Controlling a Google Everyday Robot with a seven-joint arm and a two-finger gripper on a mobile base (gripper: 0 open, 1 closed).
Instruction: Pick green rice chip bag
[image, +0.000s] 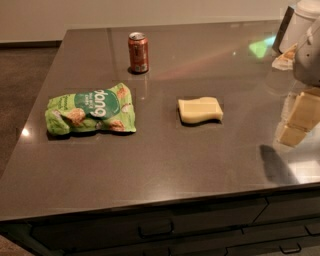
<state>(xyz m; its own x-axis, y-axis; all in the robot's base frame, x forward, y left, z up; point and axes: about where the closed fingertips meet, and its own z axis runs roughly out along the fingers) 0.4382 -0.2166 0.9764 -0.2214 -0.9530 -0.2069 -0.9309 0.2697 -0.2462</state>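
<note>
One crinkly green rice chip bag; end effector seemingly far right, state unclear.

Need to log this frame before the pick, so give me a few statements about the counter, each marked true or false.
1. The green rice chip bag lies on the left part of the counter. True.
2. The red soda can lies on its side. False: it stands upright, farther back than the bag.
3. The pale yellow block touches the bag. False: it lies apart from it, nearer the counter's middle.
4. The hand is by the counter's right edge, far from the bag. True.
5. The bag is lifted off the counter. False: it rests on the surface, not yet grasped.
</note>
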